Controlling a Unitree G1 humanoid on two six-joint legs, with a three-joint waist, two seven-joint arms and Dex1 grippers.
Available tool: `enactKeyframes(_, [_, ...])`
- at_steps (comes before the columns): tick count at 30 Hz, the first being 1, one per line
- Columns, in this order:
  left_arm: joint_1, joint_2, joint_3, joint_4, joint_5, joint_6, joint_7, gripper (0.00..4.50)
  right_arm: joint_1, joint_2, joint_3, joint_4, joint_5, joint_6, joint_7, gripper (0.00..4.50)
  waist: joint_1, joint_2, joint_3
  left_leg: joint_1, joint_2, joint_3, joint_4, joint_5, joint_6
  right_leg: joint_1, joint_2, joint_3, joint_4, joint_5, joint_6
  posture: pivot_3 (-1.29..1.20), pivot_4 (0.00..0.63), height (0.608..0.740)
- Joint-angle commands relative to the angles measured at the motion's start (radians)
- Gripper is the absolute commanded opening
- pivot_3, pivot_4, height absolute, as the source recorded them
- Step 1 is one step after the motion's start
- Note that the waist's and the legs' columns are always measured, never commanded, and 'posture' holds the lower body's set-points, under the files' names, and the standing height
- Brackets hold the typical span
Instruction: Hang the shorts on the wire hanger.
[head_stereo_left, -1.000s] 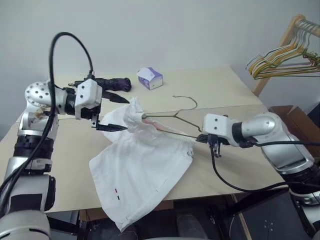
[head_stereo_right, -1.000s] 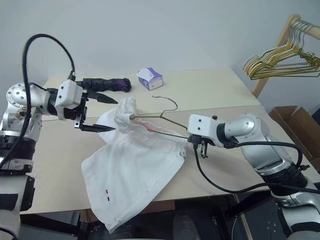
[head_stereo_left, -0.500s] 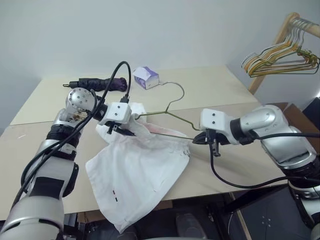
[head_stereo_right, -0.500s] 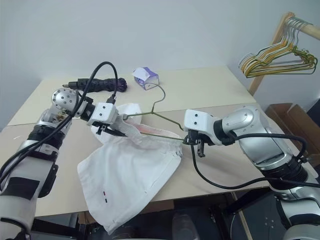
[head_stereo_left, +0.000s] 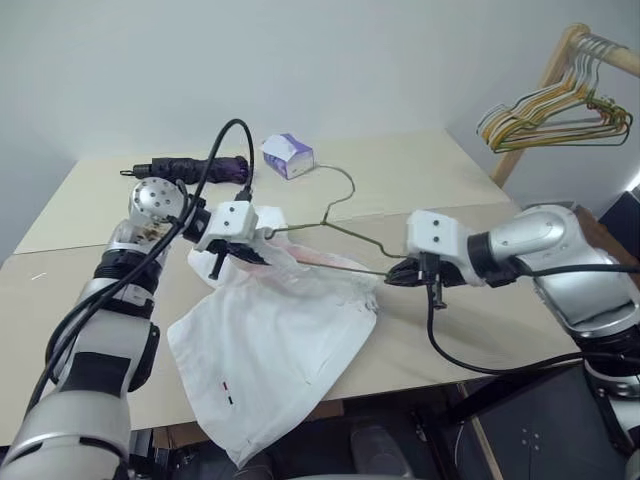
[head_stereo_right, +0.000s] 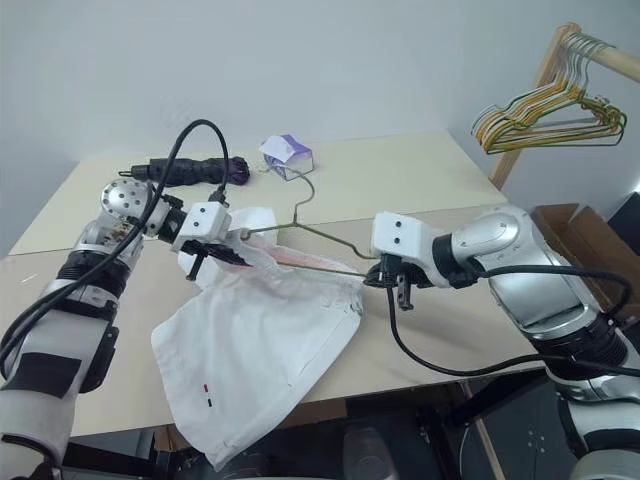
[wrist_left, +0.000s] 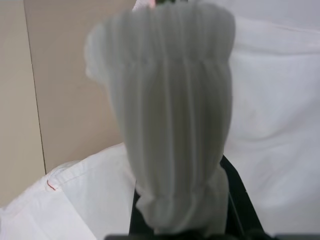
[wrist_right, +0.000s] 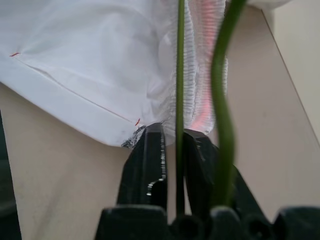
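1. The left gripper (head_stereo_left: 232, 262) is pinched tight on the bunched elastic waistband of the shorts (head_stereo_left: 280, 340). In the left wrist view the gathered band (wrist_left: 172, 115) stands up between its two black fingers (wrist_left: 240, 195).

2. The right gripper (head_stereo_left: 400, 272) sits at the far end of the wire hanger (head_stereo_left: 330, 235). In the right wrist view the thin wire runs between its fingers (wrist_right: 150, 160) with a narrow gap at either side; I judge the grip loose, though the view is too close to say whether the pads bear on the wire.

3. The shorts lie mostly flat on the table (head_stereo_left: 430, 180), trailing over its near edge toward 7 o'clock from the left gripper. The waist is lifted at the hanger's left corner, and the hanger's lower bar runs along or under the waistband. The hook points toward 12 o'clock, near a small tissue box (head_stereo_left: 287, 155).

4. To do this step well, the left gripper should keep the waistband taut and raised, so the opening stays clear for the wire.

5. The right side should steady the hanger before any slide; a slack hold lets the wire twist.

6. A bunch of hangers (head_stereo_left: 545, 115) sits at 2 o'clock, well apart.
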Motion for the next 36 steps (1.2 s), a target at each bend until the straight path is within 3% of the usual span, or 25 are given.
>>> enactKeyframes(1, [-0.011,0.04,0.06,-0.034,-0.028,0.03,-0.003,0.0,0.044,-0.033,-0.139,0.041,0.011,0.009,-0.069,2.09,0.001,0.0,0.0,0.0,0.0,0.0,0.0,0.0,0.0,0.0,0.0,0.0,0.0,0.0,0.0,-0.24,0.0,0.74])
enactKeyframes(8, [0.048,0.065,0.101,-0.096,-0.037,0.092,0.006,0.0,0.23,-0.039,-0.305,0.022,0.088,0.086,-0.146,4.39,0.001,0.0,0.0,0.001,0.0,0.0,0.0,0.0,0.0,0.001,0.0,0.0,0.001,0.0,0.0,-0.24,0.0,0.74])
enactKeyframes(14, [0.069,0.064,0.112,-0.128,-0.037,0.117,0.021,0.0,0.278,0.175,-0.318,-0.038,0.182,0.221,-0.312,4.45,-0.005,0.0,0.0,0.002,0.001,0.0,0.0,0.0,0.0,0.001,0.001,0.0,0.002,0.0,0.0,-0.25,0.0,0.74])
enactKeyframes(19, [0.072,0.058,0.116,-0.14,-0.032,0.129,0.027,0.0,0.258,0.436,-0.221,0.004,0.168,0.314,-0.526,4.45,-0.003,0.0,0.0,0.002,0.0,-0.001,0.0,0.0,0.0,0.001,0.001,0.0,0.002,0.0,0.0,-0.24,0.0,0.74])
enactKeyframes(23, [0.072,0.059,0.116,-0.143,-0.031,0.13,0.028,0.0,0.216,0.539,-0.211,0.063,0.182,0.377,-0.602,4.45,0.002,0.0,0.0,0.002,-0.001,-0.002,0.001,0.0,0.001,0.001,0.001,0.0,0.002,0.0,0.0,-0.23,0.0,0.74])
enactKeyframes(26, [0.073,0.06,0.118,-0.146,-0.029,0.134,0.03,0.0,0.194,0.577,-0.19,0.081,0.197,0.39,-0.616,3.9,0.003,0.0,0.0,0.001,-0.001,-0.002,0.0,0.0,0.001,0.001,0.001,0.0,0.002,0.0,0.0,-0.23,0.0,0.74])
enactKeyframes(36, [0.094,0.077,0.123,-0.154,-0.023,0.139,0.03,0.0,0.22,0.551,-0.229,0.052,0.228,0.376,-0.631,0.46,0.002,0.0,0.0,0.002,0.0,-0.003,0.0,0.0,0.001,0.001,0.001,0.0,0.002,0.0,0.0,-0.23,0.0,0.74])
